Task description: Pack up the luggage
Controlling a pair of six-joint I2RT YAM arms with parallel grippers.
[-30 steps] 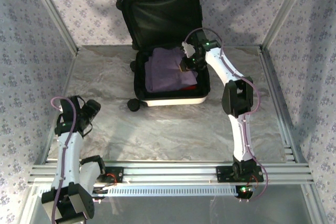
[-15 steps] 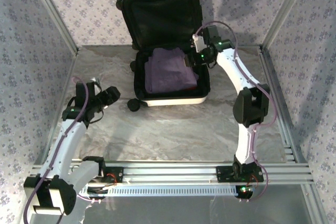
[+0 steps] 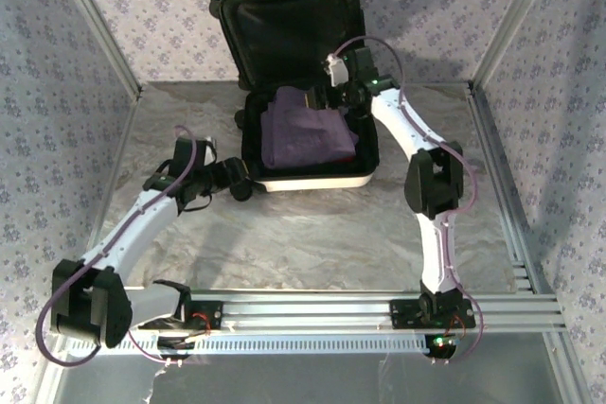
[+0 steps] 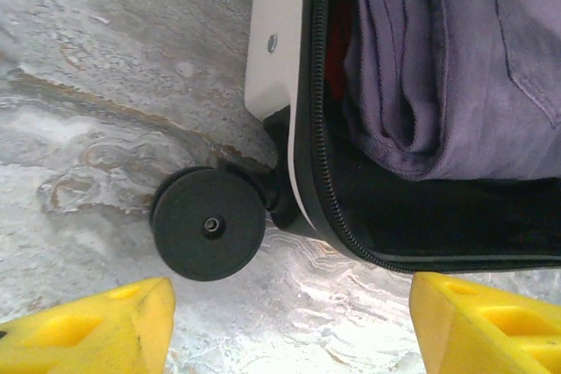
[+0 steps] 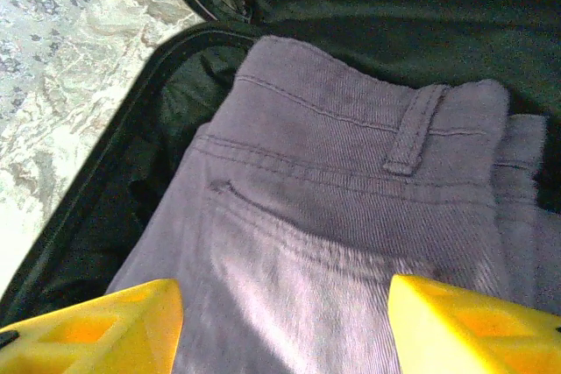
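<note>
the luggage (image 3: 312, 180) lies open on the grey table (image 3: 331, 243). its lid (image 3: 289, 30) stands up at the back of the luggage and is black inside. folded purple trousers (image 3: 305, 134) lie in the bottom half of the luggage, inside the black lining.

the left gripper (image 3: 230, 175) is held well above the table at the front left corner of the luggage, just beside a black wheel (image 4: 209, 225). its yellow fingers (image 4: 88, 330) are spread wide apart with nothing between them. in the left wrist view, the white shell (image 4: 276, 41) and the black zipper band (image 4: 320, 129) of the luggage are right in front of the left gripper (image 4: 289, 330). a rolled edge of the trousers (image 4: 438, 67) shows inside.

the right gripper (image 3: 324, 101) hangs over the back part of the luggage, above the trousers. in the right wrist view its yellow fingers (image 5: 478, 321) are spread apart too and are not pinching anything. the waistband and a belt loop (image 5: 412, 129) of the trousers (image 5: 351, 216) show just ahead of the right gripper (image 5: 280, 330).
</note>
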